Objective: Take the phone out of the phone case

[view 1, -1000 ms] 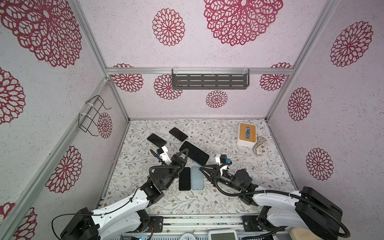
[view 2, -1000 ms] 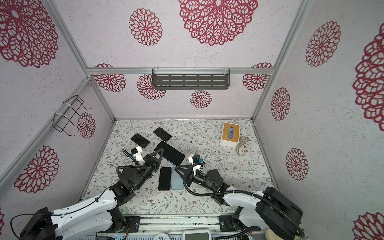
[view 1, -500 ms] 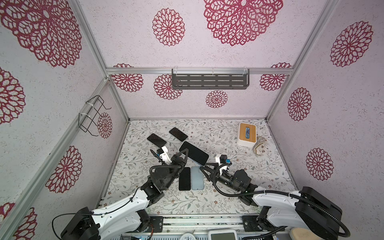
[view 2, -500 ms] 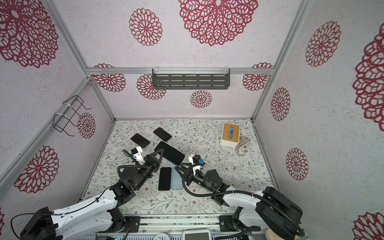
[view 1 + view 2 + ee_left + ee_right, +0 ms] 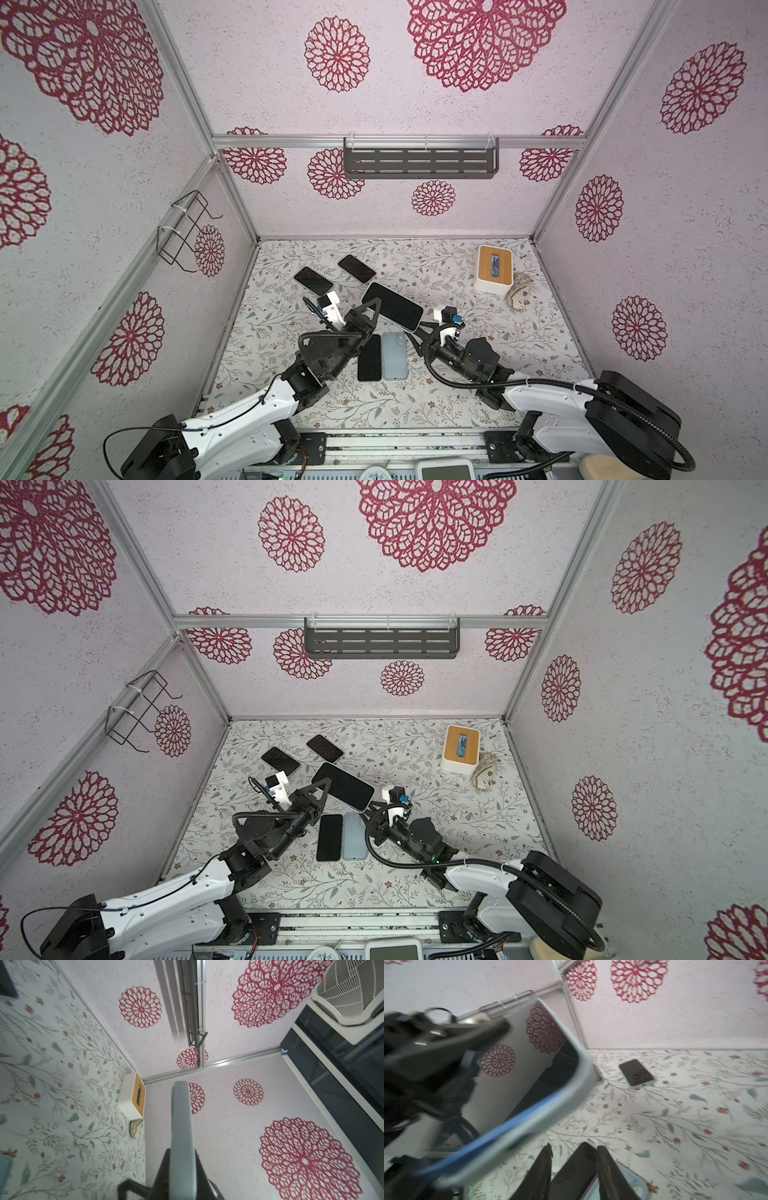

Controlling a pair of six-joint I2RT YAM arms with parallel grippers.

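Grey-blue phone case [image 5: 180,1126], phone [image 5: 392,307] inside, hangs over the desk [image 5: 478,374], clenched endwise by left fingers [image 5: 163,1169], probably so the spread, empty right fingers [image 5: 542,1167] can peel its free corner.

Table [image 5: 478,374], far right corner: a box [image 5: 493,269] is placed, with a small woven object [image 5: 519,293] just beside it, toward the front.
Toward the far left corner: the outer phone [image 5: 313,281] is laid left of the inner phone [image 5: 356,268].
Middle: the cased phone [image 5: 392,306] is held tilted above the table, clamped in the left gripper [image 5: 371,308].
Before it: a bare phone [image 5: 369,358] is laid just left of a case [image 5: 394,356].
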